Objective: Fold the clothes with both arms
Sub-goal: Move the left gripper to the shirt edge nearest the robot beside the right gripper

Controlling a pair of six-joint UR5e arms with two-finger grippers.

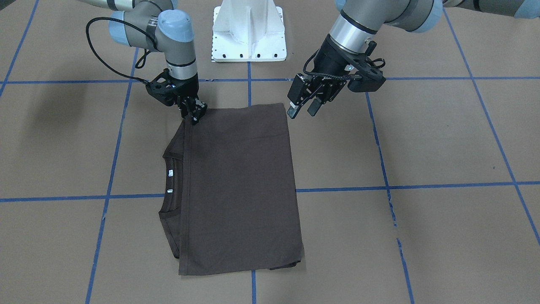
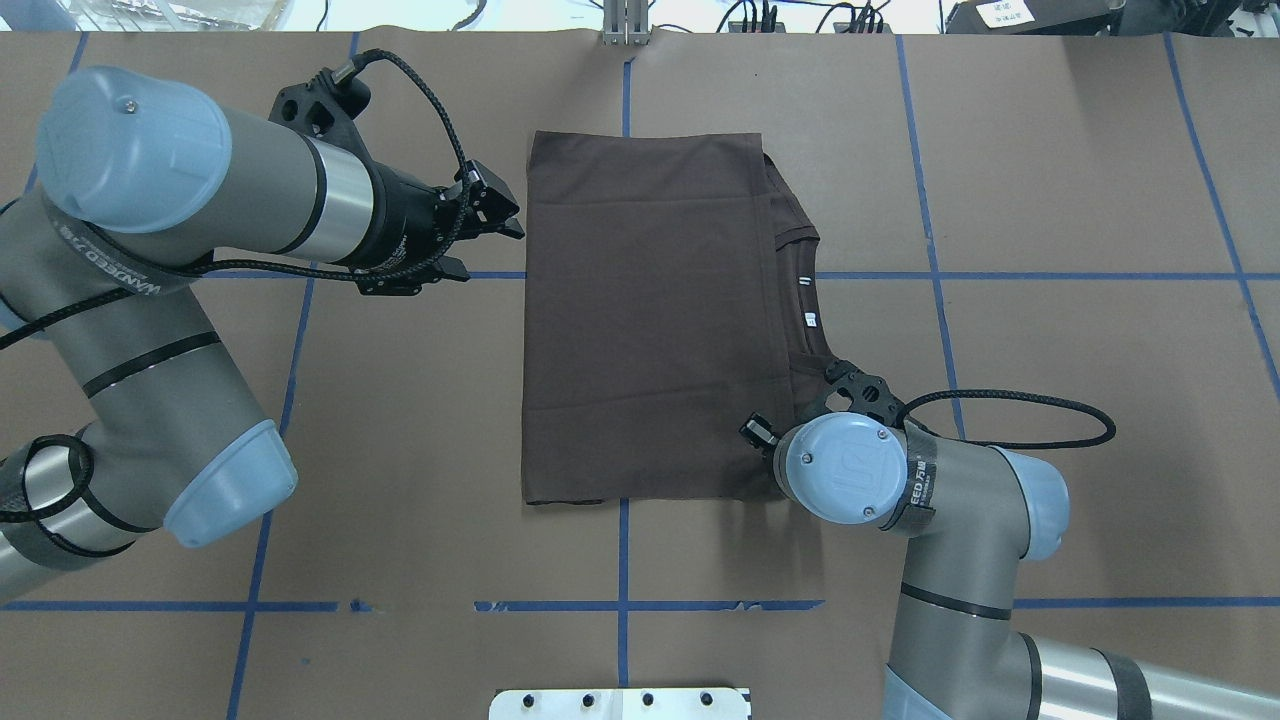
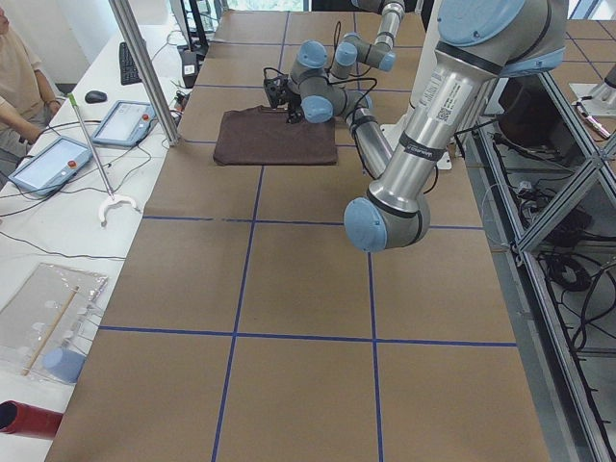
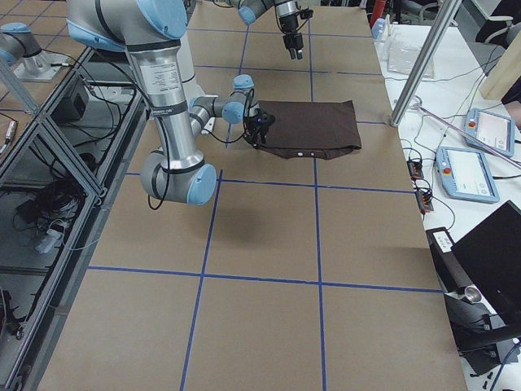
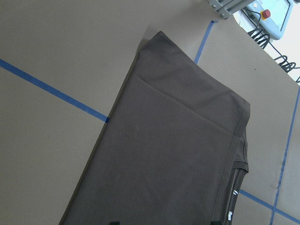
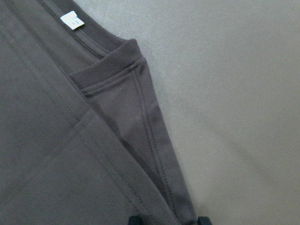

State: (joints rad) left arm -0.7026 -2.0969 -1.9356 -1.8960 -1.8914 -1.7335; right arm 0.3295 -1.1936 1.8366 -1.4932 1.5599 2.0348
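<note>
Overhead exterior view shows the dark brown-grey T-shirt (image 2: 650, 330) folded into a neat rectangle, lying flat in the middle of the table (image 2: 1050, 180) and crossing one of the blue tape lines (image 2: 1080, 275). Its ribbed collar (image 2: 797, 238) and two white neck labels (image 2: 810, 320) peek out along the edge on the robot's right, with a narrow strip of shoulder fabric beside them.

The right gripper (image 1: 196, 116) is down at the near collar-side corner. From the right wrist camera its fingers stand a little apart with the folded shoulder edge running between them – not closed on the cloth.

The left gripper (image 1: 302, 112) hangs tilted just off the opposite near corner, above the bare table and clear of the shirt, its fingers spread wide.

Behind both arms sits the white pedestal base (image 1: 249, 33).
</note>
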